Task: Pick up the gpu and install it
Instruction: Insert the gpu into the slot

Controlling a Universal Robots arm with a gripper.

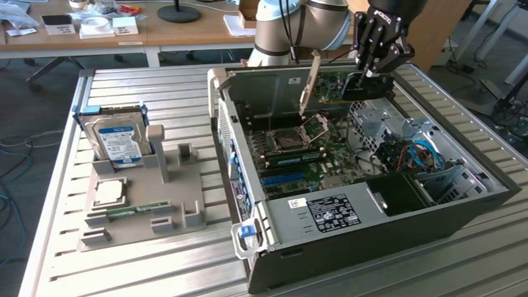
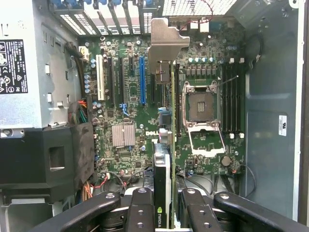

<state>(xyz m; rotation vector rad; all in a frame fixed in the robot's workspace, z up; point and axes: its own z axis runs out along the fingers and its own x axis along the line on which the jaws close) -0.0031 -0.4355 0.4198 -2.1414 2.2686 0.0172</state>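
Tower case lies open on its side, baring the motherboard. Above it the gripper, fingers closed on the gpu, holds the card edge-down, its silver bracket toward the rear slot openings, seemingly so connector and bracket line up together.

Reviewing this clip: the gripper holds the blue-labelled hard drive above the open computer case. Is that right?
No. The gripper holds the gpu, not the hard drive, above the open computer case. The exterior view shows the blue-labelled hard drive standing in the grey fixture outside the case.
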